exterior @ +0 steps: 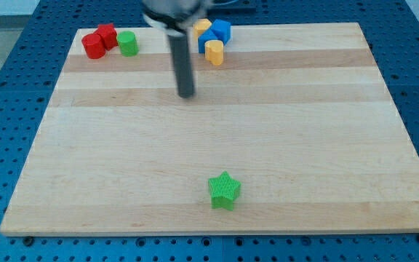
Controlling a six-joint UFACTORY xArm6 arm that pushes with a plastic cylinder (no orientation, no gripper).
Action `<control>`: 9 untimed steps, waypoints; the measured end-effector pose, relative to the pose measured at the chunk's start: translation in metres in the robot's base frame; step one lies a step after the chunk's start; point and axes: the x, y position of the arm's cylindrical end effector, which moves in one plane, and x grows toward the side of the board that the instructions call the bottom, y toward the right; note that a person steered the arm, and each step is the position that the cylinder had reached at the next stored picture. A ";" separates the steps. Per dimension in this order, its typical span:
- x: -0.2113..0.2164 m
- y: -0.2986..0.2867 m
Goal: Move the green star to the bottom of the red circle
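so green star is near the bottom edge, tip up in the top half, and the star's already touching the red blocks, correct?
Not quite. The green star is near the board's bottom edge and my tip is in the top half, but the star touches nothing. The red blocks sit far off in the view's top left corner, beside a green block. The camera view shows this.

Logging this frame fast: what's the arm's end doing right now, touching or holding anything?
No gripper here: my tip holds nothing, touches no block, and stands well above the green star in the view, right of the red circle.
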 end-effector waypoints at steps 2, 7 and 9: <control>0.161 0.083; 0.153 0.010; 0.194 -0.019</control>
